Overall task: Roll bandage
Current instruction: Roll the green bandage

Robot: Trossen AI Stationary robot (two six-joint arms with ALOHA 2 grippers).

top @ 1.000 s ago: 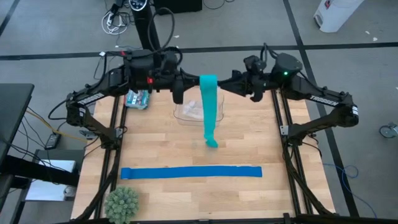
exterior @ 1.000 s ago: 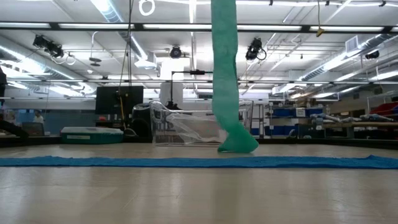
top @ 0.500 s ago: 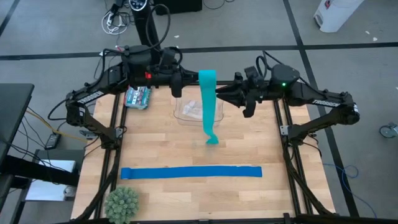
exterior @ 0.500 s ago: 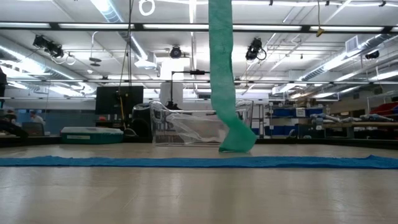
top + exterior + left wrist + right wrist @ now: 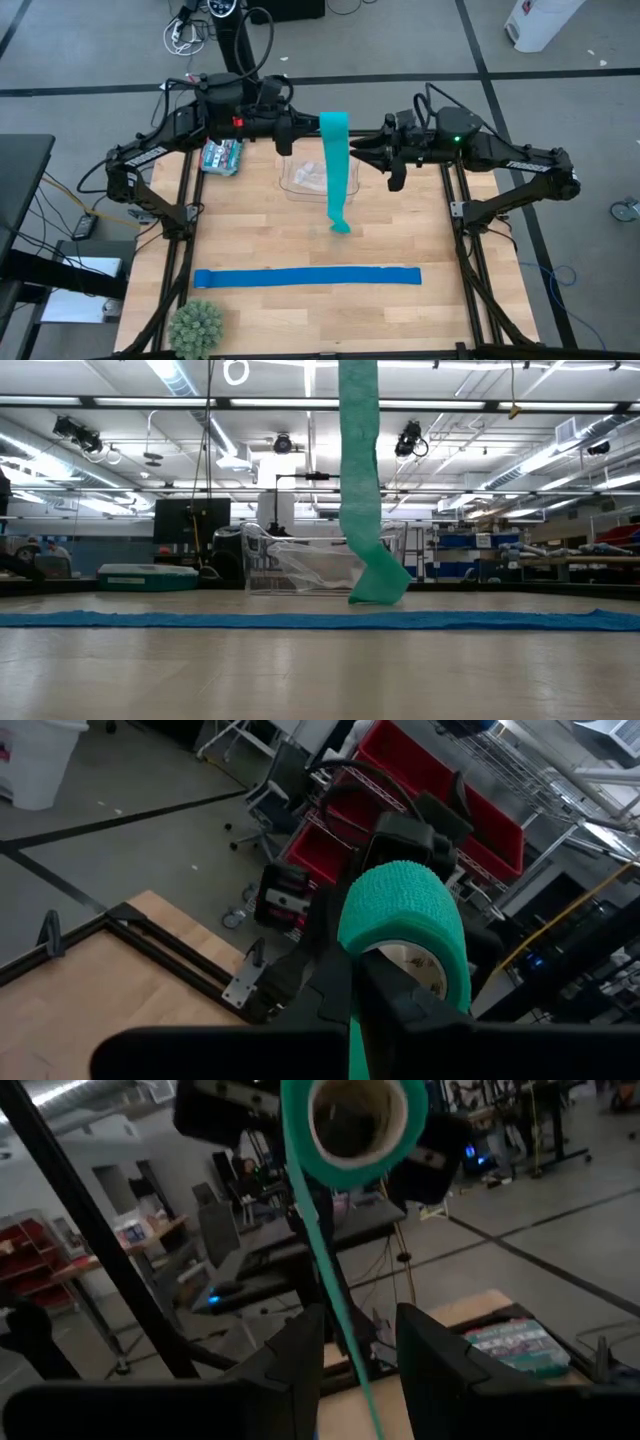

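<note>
The teal bandage is partly wound into a roll point(image 5: 405, 910) on a cardboard core, held high over the table's far middle. My left gripper point(image 5: 365, 990) is shut on it. From the roll a long strip point(image 5: 338, 170) hangs down, and its crumpled lower end point(image 5: 378, 585) rests on the wood. My right gripper point(image 5: 355, 1340) is level and open beside the roll. Its two fingers stand on either side of the hanging strip point(image 5: 335, 1295). I cannot tell whether they touch it. My left gripper holds the roll at the end that faces it, on the lower wall of the roll point(image 5: 352, 1020). One finger point(image 5: 405, 1000) seems to reach into the hollow core and the other lies outside. The fingers come level from the table's left. The roll is lifted clear, its axis level.
A clear plastic container point(image 5: 312, 180) stands on the table under the roll. A darker blue strip point(image 5: 307, 277) lies flat across the near half. A teal box point(image 5: 220, 158) sits at the far left and a green spiky ball point(image 5: 195, 328) at the near left corner.
My right gripper has moved down a little and has rolled about its own pointing line. The roll stays where it was, and the strip's lower end has stayed on the table with its twist shifting a little.
</note>
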